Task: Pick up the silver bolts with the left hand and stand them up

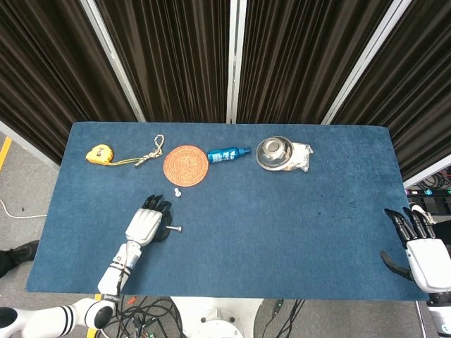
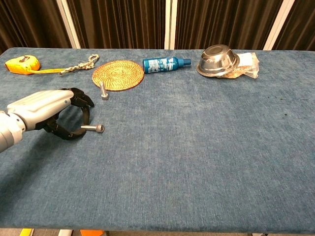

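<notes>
Lying bolt (image 2: 93, 128) seen at roughly 8 o'clock on blue table (image 2: 197, 147): silver, short shank horizontal, round socket head turned toward 3 o'clock. Shank end between curled black fingertips (image 2: 86, 105) of left hand (image 2: 47, 110). Second bolt (image 2: 103, 91) seen upright, head down, just at 7 o'clock of woven coaster (image 2: 118, 74), just clear of its rim. Right hand (image 1: 421, 248) found at 4 o'clock table edge, fingers spread, nothing held. Blue bottle (image 2: 166, 63) laid just at 3 o'clock of coaster.
</notes>
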{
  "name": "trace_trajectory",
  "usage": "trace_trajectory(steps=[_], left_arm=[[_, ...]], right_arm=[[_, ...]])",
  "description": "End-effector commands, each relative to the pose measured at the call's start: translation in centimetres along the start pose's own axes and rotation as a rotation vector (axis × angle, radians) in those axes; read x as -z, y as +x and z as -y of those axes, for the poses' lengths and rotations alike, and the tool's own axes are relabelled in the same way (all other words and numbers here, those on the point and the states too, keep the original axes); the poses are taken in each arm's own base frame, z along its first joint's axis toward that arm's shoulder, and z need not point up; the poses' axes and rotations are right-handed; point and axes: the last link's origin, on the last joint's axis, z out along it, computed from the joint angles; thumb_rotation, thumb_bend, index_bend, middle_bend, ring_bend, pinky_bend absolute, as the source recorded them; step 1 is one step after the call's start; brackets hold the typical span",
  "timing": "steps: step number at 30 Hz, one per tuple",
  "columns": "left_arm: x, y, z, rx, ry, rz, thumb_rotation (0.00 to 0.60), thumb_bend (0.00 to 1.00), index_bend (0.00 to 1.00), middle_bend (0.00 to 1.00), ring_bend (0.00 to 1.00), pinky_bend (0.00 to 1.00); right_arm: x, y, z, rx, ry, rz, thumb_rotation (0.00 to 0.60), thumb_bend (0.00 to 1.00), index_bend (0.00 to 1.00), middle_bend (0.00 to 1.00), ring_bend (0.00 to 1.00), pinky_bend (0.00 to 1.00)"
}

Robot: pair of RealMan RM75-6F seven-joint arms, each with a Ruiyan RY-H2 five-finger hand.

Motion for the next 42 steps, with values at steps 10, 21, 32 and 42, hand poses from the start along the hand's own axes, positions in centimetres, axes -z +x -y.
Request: trace_trajectory(steps=[10, 21, 32, 42], left_arm=[[-0.1, 2.0, 1.0, -0.021, 0.007, -0.031, 0.600, 0.38, 0.54, 0.17, 0.00, 0.00], [0.2, 4.5, 2.5, -0.197, 0.006, -0.060, 0.600, 0.38, 0.54, 0.17, 0.00, 0.00], [-0.1, 5.7, 2.0, -0.370, -0.018, -0.072, 0.600, 0.38, 0.54, 0.17, 0.00, 0.00], [-0.1, 6.1, 2.0, -0.562, -0.017, -0.043, 0.600, 0.38, 0.54, 0.17, 0.00, 0.00]], right_arm=[[0.1, 0.1, -0.1, 0.000, -0.001, -0.006, 0.600, 0.22, 0.00, 0.15, 0.00, 0.05], [0.0, -0.1, -0.2, -0.005, 0.000, -0.003, 0.600, 0.22, 0.00, 0.15, 0.00, 0.05], [0.2, -0.1, -0.3, -0.007, -0.008, -0.004, 0.600, 0.22, 0.00, 0.15, 0.00, 0.05], [0.2, -0.2, -0.4, -0.010, -0.013, 0.001, 0.600, 0.22, 0.00, 0.15, 0.00, 0.05]])
